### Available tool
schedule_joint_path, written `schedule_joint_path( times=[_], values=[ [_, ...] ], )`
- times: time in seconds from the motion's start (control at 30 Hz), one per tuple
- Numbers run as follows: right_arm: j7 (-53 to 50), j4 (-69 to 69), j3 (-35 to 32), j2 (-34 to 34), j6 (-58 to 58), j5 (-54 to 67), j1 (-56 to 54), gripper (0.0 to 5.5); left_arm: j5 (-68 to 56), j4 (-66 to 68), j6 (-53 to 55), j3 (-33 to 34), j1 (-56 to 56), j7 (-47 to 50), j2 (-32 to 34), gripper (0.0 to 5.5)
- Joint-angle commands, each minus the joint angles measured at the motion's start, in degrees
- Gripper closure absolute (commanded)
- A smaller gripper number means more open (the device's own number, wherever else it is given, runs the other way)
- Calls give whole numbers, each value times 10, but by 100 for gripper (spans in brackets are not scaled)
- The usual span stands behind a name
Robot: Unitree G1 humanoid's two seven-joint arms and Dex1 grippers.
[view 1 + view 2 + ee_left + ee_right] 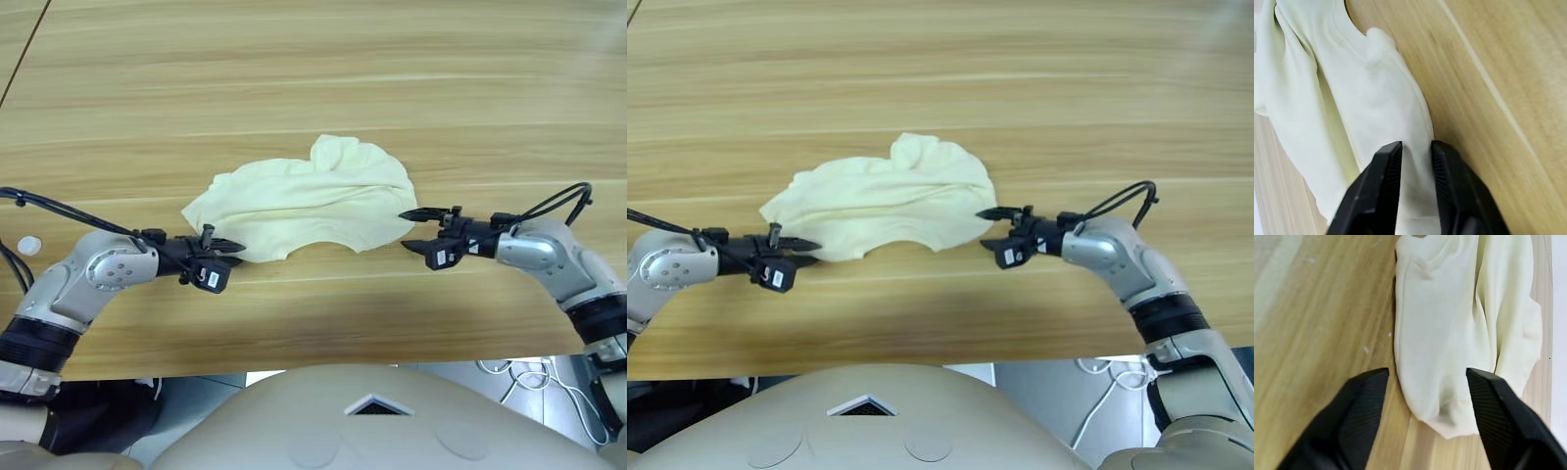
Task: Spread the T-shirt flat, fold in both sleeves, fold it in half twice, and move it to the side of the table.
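Nearest the robot, the left jaws are drawn close together on the near edge of the T-shirt (304, 206), with a narrow strip of pale cloth caught between them. The right jaws stand wide apart and hold nothing; a rounded corner of the shirt lies between them and just ahead of their tips, the lower one low over the bench (392, 78).

The T-shirt is a pale yellow, crumpled heap spanning the gap from one pair of jaws to the other. Soft ridges run along it, and a bunched lump rises on its far side, beyond the right jaws. It is not yet spread flat, so the first step of the task looks to be still in hand.

The cloth seems light, limp and thin — it should drape and drag rather than hold any shape, and a shallow pinch may slip off or gather several layers at once. The best hold is probably a single edge or corner at each end, so that pulling the jaws apart opens it out.

Past the shirt, bare wood-grain bench stretches away from both jaws.
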Motion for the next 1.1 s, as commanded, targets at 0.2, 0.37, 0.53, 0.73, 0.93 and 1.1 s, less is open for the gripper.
schedule_joint_path(
  times=[0.2,0.37,0.53,0.73,0.93,1.1],
  values=[
    [0,30,18,13,17,-36,-2,448,-14,-30,18,10,5,-12,8,550],
    [2,28,19,10,19,-35,1,529,-15,-31,19,13,5,-10,7,550],
    [-4,14,-3,-1,8,-8,3,546,-15,-21,13,26,3,-3,8,550],
    [-13,-75,-108,-34,-26,140,0,546,-147,-40,-13,124,-30,3,25,550],
    [51,-299,-264,-132,-75,459,122,546,-324,-95,-123,274,106,-30,67,550],
    [312,-495,-521,-97,-42,935,283,546,-764,-334,-156,502,266,-201,46,550]
  ],
)
